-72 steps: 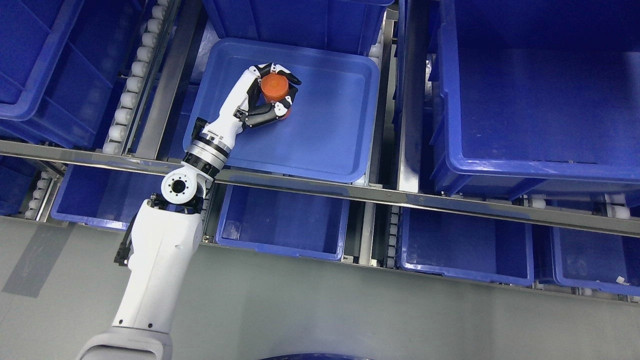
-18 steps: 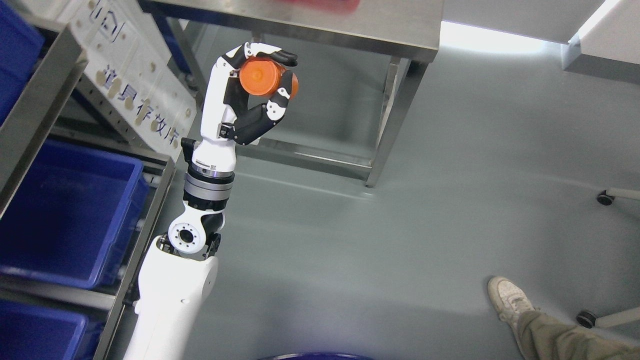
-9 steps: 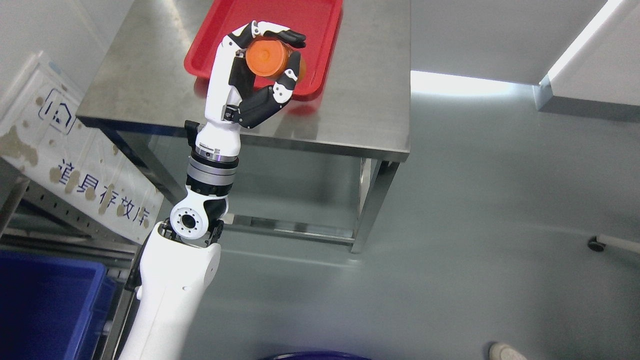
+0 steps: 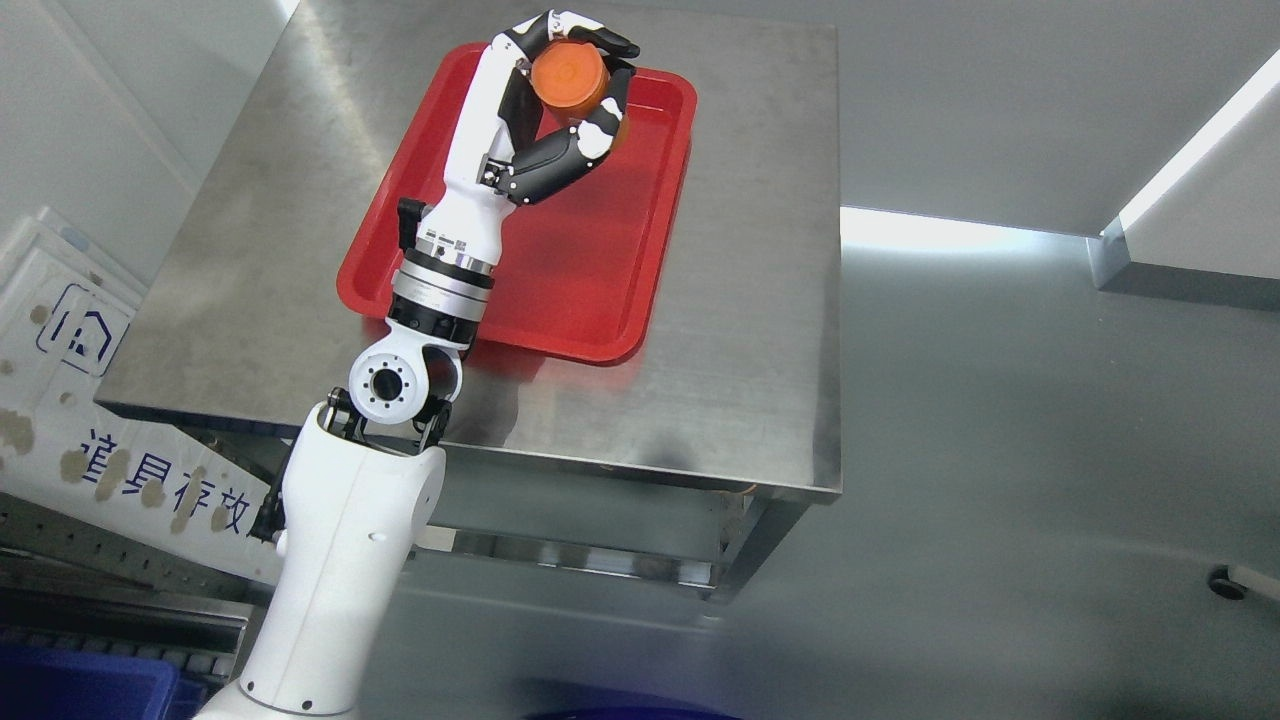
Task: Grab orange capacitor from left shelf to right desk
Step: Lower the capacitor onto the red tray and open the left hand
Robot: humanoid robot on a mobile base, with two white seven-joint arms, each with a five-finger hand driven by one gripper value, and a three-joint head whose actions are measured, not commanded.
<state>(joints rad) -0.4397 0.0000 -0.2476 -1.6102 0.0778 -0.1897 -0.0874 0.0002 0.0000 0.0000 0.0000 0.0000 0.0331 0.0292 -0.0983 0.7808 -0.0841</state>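
Observation:
My left hand (image 4: 578, 80) is shut on the orange capacitor (image 4: 570, 74), a short orange cylinder with its round face toward the camera. The hand holds it above the far end of a red tray (image 4: 600, 270) that lies on a steel desk (image 4: 750, 330). The white left arm (image 4: 350, 540) reaches up from the lower left over the tray. The right hand does not show.
A white signboard with blue characters (image 4: 90, 440) leans at the left beside the desk. A strip of blue bin (image 4: 70, 690) shows at the bottom left. Grey floor (image 4: 1050, 450) lies to the right of the desk, with a caster wheel (image 4: 1225, 583) near the right edge.
The camera has swung from the blue shelf bins toward the steel desk. The left hand carried the orange capacitor out of the bin and now holds it over the red tray.

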